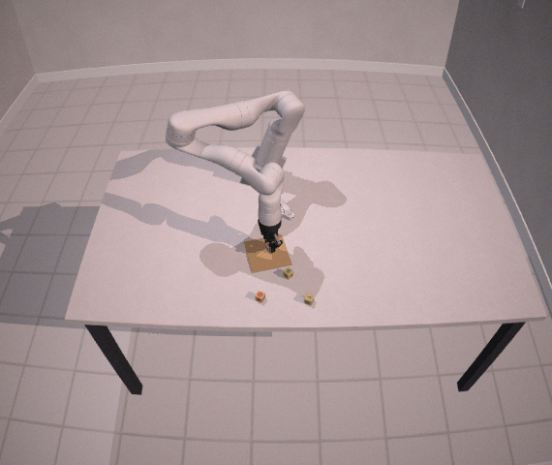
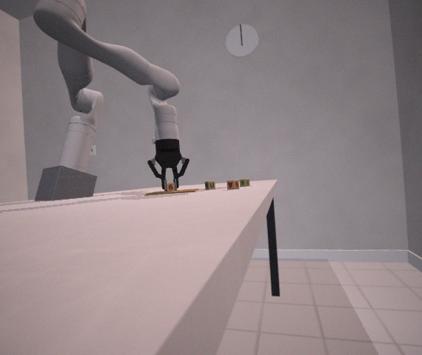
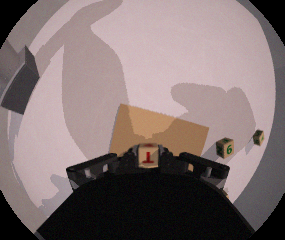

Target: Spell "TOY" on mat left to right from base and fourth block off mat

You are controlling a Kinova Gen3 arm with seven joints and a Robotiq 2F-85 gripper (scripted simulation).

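Observation:
My gripper (image 1: 272, 249) (image 2: 170, 187) (image 3: 148, 151) points down over the mat (image 1: 268, 263) (image 2: 188, 190) (image 3: 182, 135), shut on the T block, which rests on the mat. The T block (image 2: 170, 186) (image 3: 148, 157) has a red T on top, its head turned to the base's right-hand side, and a red 6 on a side. A green-marked block (image 1: 288, 273) (image 2: 209, 185) (image 3: 225, 148) lies just off the mat's corner. A red-marked block (image 1: 260, 295) (image 2: 232, 185) and another green-marked block (image 1: 309, 298) (image 2: 244, 182) (image 3: 258, 137) lie farther out. Their top letters are unclear.
The grey robot base (image 2: 66, 183) (image 3: 22, 87) stands at the table's back. The table's front edge (image 1: 311, 326) lies beyond the three loose blocks. Arm shadows cross the mat and table (image 1: 406, 240).

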